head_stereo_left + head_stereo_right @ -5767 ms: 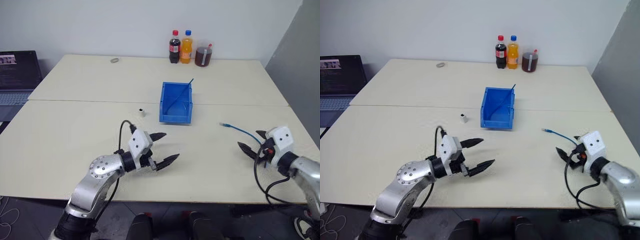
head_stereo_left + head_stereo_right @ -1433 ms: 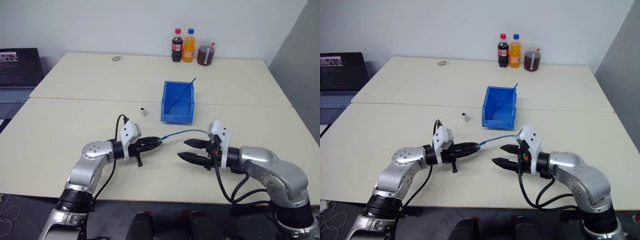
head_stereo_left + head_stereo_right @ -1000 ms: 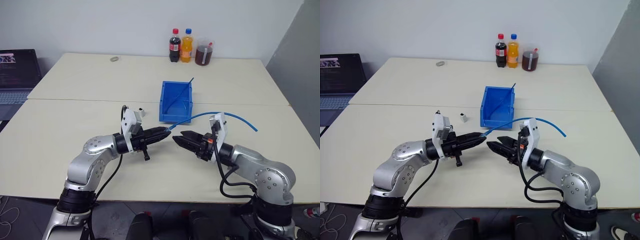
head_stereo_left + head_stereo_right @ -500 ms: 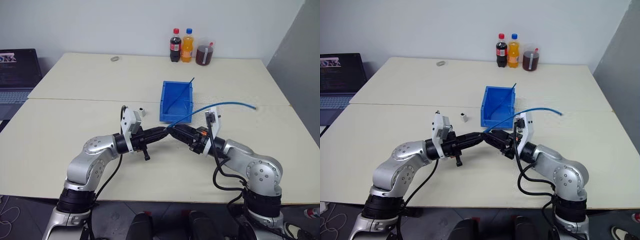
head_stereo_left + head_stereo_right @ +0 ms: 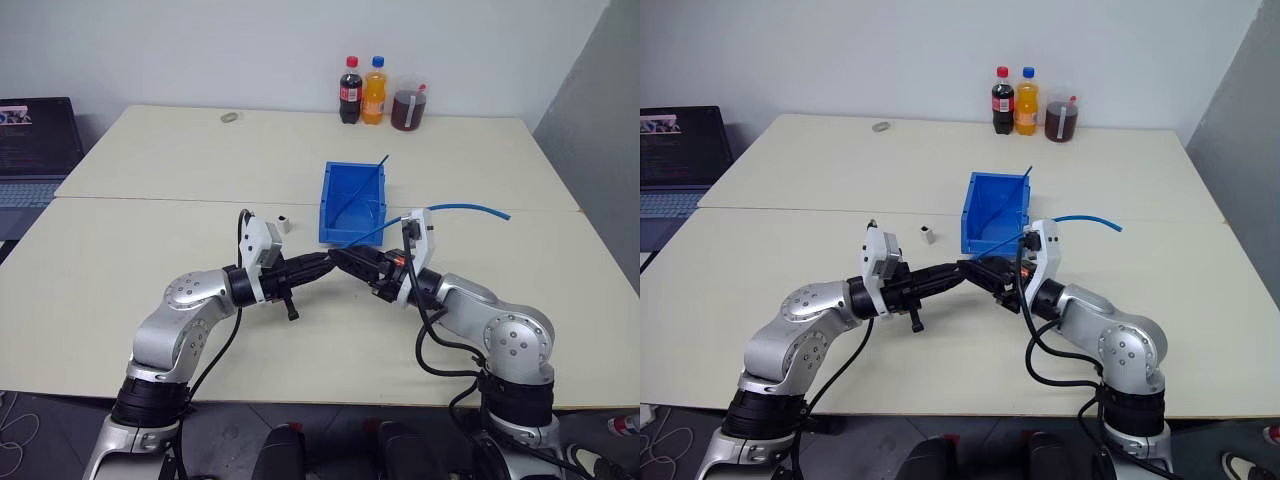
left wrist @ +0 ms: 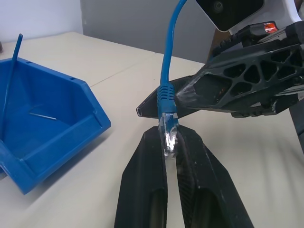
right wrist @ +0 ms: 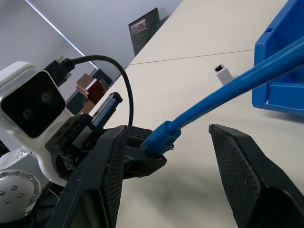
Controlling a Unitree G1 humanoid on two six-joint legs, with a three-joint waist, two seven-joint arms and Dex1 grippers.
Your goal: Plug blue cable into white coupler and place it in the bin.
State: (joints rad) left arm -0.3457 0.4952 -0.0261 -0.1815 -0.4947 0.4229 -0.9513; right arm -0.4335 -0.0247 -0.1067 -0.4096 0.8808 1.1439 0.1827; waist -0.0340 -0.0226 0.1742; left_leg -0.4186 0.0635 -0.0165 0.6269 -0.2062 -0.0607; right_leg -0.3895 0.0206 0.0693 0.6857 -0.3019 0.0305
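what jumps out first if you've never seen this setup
The two grippers meeting tip to tip above the near middle of the table: the left gripper is shut on the clear plug of the blue cable, and the open right gripper straddles the cable just behind the plug. Behind them sits the bright blue bin, with the tiny white coupler standing alone on the table to its left. Three drinks line the far edge.

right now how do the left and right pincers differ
The left pincer is shut on the blue cable, pinching its clear plug; the right pincer stands open, its fingers either side of the cable without clamping it. Both are held above the table, tips meeting in front of the bin.
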